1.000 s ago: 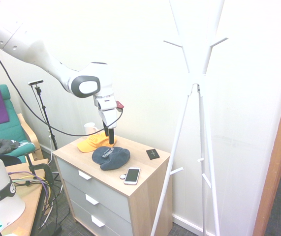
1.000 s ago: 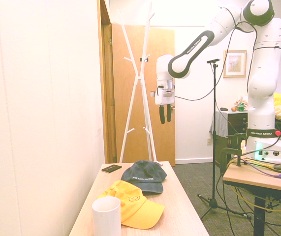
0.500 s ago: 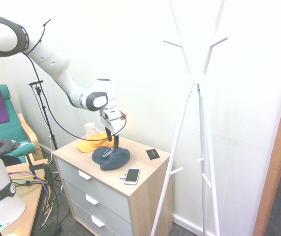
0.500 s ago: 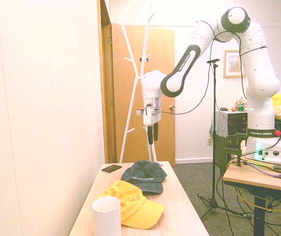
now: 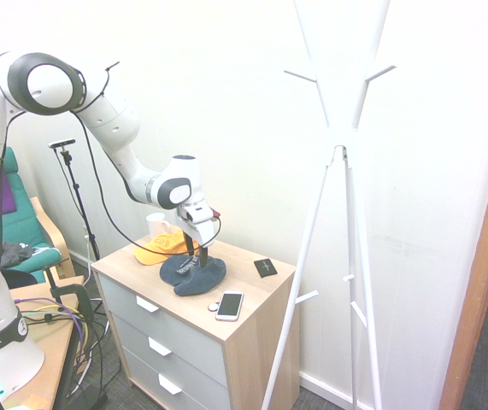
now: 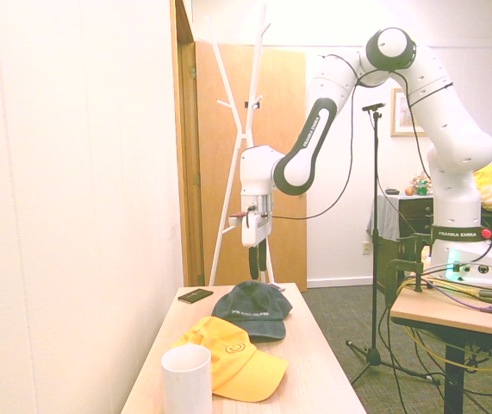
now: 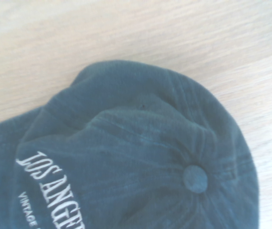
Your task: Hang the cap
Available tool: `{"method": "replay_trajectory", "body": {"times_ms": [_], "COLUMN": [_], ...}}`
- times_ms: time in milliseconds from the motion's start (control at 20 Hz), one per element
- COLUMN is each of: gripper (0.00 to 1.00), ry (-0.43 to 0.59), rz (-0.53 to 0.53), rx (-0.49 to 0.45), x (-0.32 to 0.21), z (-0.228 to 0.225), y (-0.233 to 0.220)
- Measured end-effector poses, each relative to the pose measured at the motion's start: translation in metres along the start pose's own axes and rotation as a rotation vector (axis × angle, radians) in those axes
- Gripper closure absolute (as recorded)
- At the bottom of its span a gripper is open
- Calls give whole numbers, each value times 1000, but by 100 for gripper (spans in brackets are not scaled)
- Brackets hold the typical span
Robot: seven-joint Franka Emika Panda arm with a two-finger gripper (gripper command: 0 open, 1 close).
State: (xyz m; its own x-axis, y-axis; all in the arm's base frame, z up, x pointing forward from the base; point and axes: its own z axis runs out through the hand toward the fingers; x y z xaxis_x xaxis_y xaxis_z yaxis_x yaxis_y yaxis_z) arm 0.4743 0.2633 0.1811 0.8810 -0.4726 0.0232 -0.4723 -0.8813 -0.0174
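Note:
The cap [image 5: 194,275], dark navy with white lettering on the front, lies flat on the wooden dresser top [image 5: 244,286]. It also shows behind the yellow cap in the second exterior view [image 6: 252,309], and its crown and button fill the wrist view [image 7: 136,157]. My gripper [image 5: 197,256] hangs just above the cap's crown, pointing down, open, with nothing between its fingers [image 6: 255,259]. The white coat rack [image 5: 338,128] stands on the floor beside the dresser [image 6: 244,138].
An orange-yellow cap [image 5: 162,248] lies beside the navy one, and a white mug [image 5: 155,224] stands behind it. A phone [image 5: 229,305] and a small black card [image 5: 266,267] lie on the dresser's rack-side half. The wall runs along the dresser's back.
The arm has swung over the dresser and come down, so the gripper went from well above the cap to just over its crown. The caps have not moved.

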Motion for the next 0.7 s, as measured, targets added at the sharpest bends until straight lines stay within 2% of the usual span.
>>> {"method": "replay_trajectory", "body": {"times_ms": [50,100,350,700], "gripper": [0,100,100,100], "ry": [-1,4,67,106], "rz": [-7,-16,-73,-84], "rx": [-4,-5,3,17], "x": [-1,-1,4,6], "z": [7,13,25,22], "y": [0,-1,-5,-7]}}
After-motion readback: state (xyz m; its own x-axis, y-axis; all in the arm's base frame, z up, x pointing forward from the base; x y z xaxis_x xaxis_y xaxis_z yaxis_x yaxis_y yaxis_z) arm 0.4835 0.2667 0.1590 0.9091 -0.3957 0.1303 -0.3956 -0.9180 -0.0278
